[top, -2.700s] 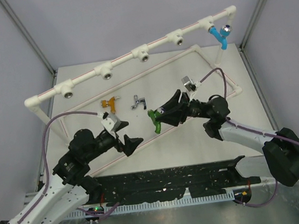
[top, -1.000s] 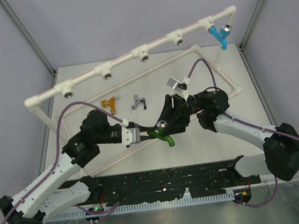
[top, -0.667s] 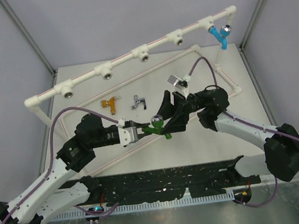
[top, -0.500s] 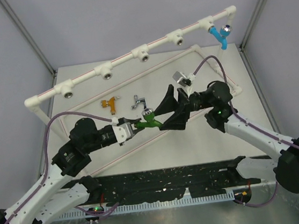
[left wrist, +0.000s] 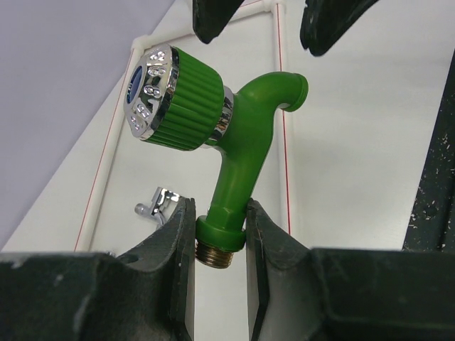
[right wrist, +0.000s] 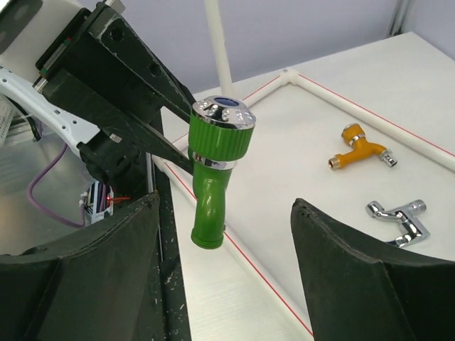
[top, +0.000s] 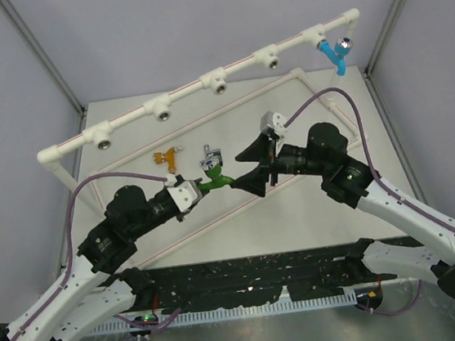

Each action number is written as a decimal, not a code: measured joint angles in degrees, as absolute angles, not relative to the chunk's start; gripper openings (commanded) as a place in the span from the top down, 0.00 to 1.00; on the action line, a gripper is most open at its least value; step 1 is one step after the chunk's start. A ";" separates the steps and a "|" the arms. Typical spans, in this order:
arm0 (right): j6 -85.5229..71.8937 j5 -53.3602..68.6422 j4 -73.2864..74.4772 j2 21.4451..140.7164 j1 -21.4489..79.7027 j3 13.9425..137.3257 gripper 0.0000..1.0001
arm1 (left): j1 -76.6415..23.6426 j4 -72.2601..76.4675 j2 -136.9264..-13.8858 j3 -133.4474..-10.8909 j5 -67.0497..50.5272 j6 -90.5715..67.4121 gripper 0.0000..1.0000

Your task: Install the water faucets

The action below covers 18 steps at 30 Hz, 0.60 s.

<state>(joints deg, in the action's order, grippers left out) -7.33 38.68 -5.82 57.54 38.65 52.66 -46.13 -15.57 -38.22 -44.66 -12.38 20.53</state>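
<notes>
- Left wrist view: left gripper pinched the green faucet at its threaded collar, aloft above the table.
- Right gripper jaws stood spread, clear.
- Advised: present thread square to a free socket.

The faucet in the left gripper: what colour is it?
Green; the faucet shows best in the left wrist view.

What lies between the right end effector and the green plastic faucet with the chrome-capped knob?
Nothing. In the top view, the open right end effector reaches right up to the green plastic faucet.
</notes>
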 measured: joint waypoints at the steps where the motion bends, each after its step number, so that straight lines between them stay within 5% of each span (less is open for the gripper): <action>1: -6.24 36.82 -3.88 58.22 39.97 53.60 0.23 | -46.13 -15.64 -38.26 -44.66 -12.12 20.38 1.00; 18: -3.14 26.37 6.50 66.41 48.40 61.69 0.35 | -46.17 -16.60 -38.87 -44.88 -11.42 19.86 1.00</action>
